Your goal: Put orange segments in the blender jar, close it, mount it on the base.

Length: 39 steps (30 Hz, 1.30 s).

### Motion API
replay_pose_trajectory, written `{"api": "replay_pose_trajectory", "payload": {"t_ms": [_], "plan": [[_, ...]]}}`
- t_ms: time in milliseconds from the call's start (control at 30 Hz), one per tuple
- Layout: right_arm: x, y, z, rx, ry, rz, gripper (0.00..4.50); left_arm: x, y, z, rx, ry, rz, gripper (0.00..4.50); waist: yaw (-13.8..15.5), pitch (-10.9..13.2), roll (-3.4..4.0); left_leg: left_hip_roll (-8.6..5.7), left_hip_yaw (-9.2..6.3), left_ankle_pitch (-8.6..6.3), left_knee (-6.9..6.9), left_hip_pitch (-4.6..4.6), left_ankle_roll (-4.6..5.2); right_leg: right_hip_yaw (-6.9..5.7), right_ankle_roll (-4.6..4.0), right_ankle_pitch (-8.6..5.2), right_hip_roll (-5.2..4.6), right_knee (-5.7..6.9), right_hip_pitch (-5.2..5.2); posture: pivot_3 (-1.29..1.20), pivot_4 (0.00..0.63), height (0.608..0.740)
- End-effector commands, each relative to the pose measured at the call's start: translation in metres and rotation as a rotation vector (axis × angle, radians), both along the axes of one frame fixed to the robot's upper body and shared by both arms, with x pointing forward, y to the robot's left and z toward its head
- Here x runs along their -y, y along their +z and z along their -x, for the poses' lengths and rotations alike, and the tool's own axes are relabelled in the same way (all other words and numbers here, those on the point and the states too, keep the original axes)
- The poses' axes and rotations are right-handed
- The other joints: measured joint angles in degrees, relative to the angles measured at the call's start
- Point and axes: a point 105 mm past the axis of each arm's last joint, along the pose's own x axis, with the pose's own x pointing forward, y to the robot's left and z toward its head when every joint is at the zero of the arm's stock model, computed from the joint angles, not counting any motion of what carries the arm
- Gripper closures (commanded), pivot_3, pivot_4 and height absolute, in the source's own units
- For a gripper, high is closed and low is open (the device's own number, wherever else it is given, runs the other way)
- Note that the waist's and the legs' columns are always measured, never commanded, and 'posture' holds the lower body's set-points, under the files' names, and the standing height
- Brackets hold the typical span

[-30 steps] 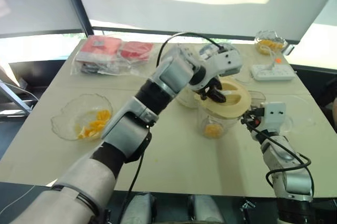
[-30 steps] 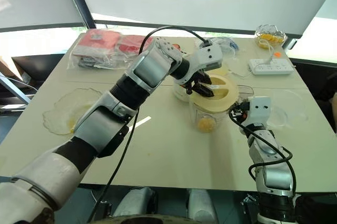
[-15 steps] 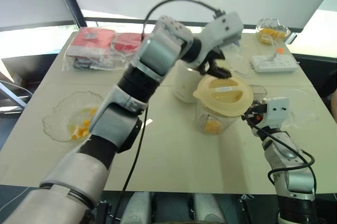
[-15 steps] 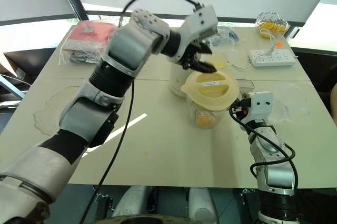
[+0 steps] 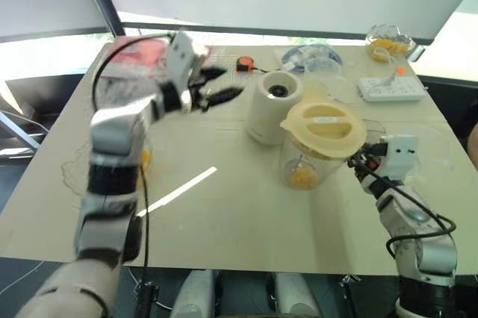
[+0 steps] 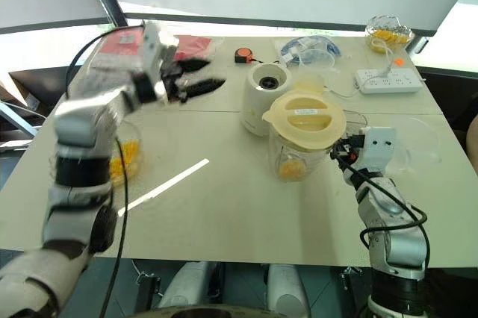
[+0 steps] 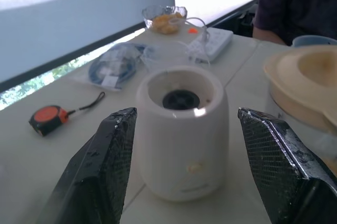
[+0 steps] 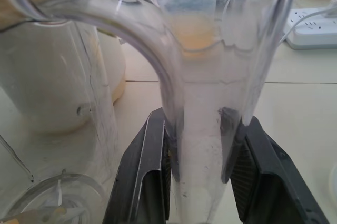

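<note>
Right wrist view: the right claw is clamped on the blender jar handle, the lidded jar standing mid-counter beside the base. Out left, the left claw hangs spread wide, gripping nothing.

Beige table, base, blender jar, power strip, tape measure
</note>
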Motion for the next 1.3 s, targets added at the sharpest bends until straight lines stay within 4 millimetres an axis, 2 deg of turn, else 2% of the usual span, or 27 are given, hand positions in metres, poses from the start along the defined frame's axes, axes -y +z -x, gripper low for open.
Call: {"api": "replay_pose_trajectory", "payload": {"t_ms": [33, 167, 233, 300, 367, 433, 500, 567, 733, 933, 1133, 1300], "plan": [[0.002, 0.062, -0.002, 0.187, 0.009, 0.016, 3.6, 0.001, 0.012, 0.033, 0.103, -0.077, 0.01, 1.34, 0.16, 0.05, -0.05, -0.02, -0.04, 0.01, 0.04, -0.04, -0.01, -0.05, 0.0, 0.0, -0.03, 0.0, 0.0, 0.0, 0.15, 0.74], [0.013, 0.112, -0.002, 0.248, 0.023, 0.063, 3.6, -0.007, -0.009, 0.047, 0.083, -0.058, -0.015, 1.34, 0.14, 0.09, 0.05, -0.14, -0.02, 0.02, 0.06, -0.01, 0.0, -0.09, -0.04, 0.03, -0.21, 0.02, 0.01, 0.0, 0.15, 0.74], [0.017, 0.13, 0.0, 0.257, 0.029, 0.092, 3.6, -0.006, -0.013, 0.049, 0.076, -0.043, -0.008, 1.34, 0.32, 0.1, 0.04, -0.14, -0.06, 0.02, 0.07, -0.02, 0.0, -0.14, -0.04, 0.03, -0.2, 0.03, 0.01, 0.0, 0.15, 0.74], [0.024, 0.165, -0.001, 0.297, 0.022, 0.116, 3.6, -0.008, -0.017, 0.049, 0.079, -0.017, -0.006, 1.34, 0.26, 0.13, 0.05, -0.13, -0.12, 0.02, 0.06, -0.02, 0.01, -0.22, -0.04, 0.02, -0.17, 0.02, 0.04, 0.0, 0.15, 0.74], [0.027, 0.186, -0.001, 0.32, 0.016, 0.127, 3.6, -0.009, -0.019, 0.049, 0.078, -0.003, 0.0, 1.34, -0.08, 0.2, 0.16, -0.15, -0.05, 0.04, 0.07, -0.02, 0.05, -0.2, -0.04, 0.03, -0.19, 0.02, 0.03, 0.0, 0.15, 0.74], [0.027, 0.206, -0.007, 0.346, 0.026, 0.109, 3.6, -0.009, -0.019, 0.048, 0.075, 0.012, 0.01, 1.34, -0.37, 0.21, 0.13, -0.11, -0.05, 0.05, 0.06, 0.0, 0.07, -0.22, -0.04, 0.03, -0.14, 0.02, 0.04, 0.0, 0.15, 0.74], [0.017, 0.229, -0.021, 0.384, 0.067, 0.098, 3.6, -0.01, -0.023, 0.048, 0.07, 0.032, 0.012, 1.34, -0.65, 0.23, 0.13, -0.09, -0.04, 0.05, 0.05, 0.03, 0.07, -0.21, -0.04, 0.03, -0.09, 0.04, 0.05, 0.0, 0.15, 0.74], [0.003, 0.242, -0.039, 0.406, 0.114, 0.069, 3.6, -0.01, -0.024, 0.048, 0.067, 0.048, 0.026, 1.34, -0.75, 0.25, 0.11, -0.08, 0.09, 0.05, 0.05, 0.09, 0.07, -0.12, -0.06, 0.05, -0.09, 0.06, 0.05, 0.0, 0.15, 0.74], [-0.024, 0.242, -0.078, 0.399, 0.195, 0.051, 3.6, -0.013, -0.025, 0.045, 0.077, 0.094, 0.029, 1.34, -0.43, 0.27, 0.08, -0.02, 0.17, 0.06, 0.05, 0.22, 0.08, -0.06, -0.09, 0.07, 0.0, 0.15, 0.09, 0.0, 0.15, 0.74], [-0.051, 0.23, -0.11, 0.371, 0.265, 0.054, 3.6, -0.019, -0.027, 0.046, 0.073, 0.152, 0.029, 1.34, -0.2, 0.27, 0.08, -0.05, 0.13, 0.07, 0.05, -0.06, 0.07, -0.08, -0.07, 0.09, -0.05, 0.06, -0.08, 0.0, 0.15, 0.74], [-0.058, 0.22, -0.123, 0.347, 0.291, 0.069, 3.6, -0.022, -0.027, 0.048, 0.072, 0.18, 0.027, 1.34, -0.2, 0.28, 0.08, -0.08, 0.13, 0.29, 0.0, -0.37, -0.33, -0.12, -0.07, 0.09, -0.13, 0.12, -0.44, 0.0, 0.15, 0.74], [-0.054, 0.211, -0.128, 0.321, 0.286, 0.079, 3.6, -0.024, -0.028, 0.048, 0.073, 0.195, 0.018, 1.34, -0.32, 0.28, 0.08, -0.08, 0.18, 0.28, 0.0, -0.35, -0.32, -0.11, -0.06, 0.09, -0.13, 0.1, -0.44, 0.0, 0.15, 0.74]]}}
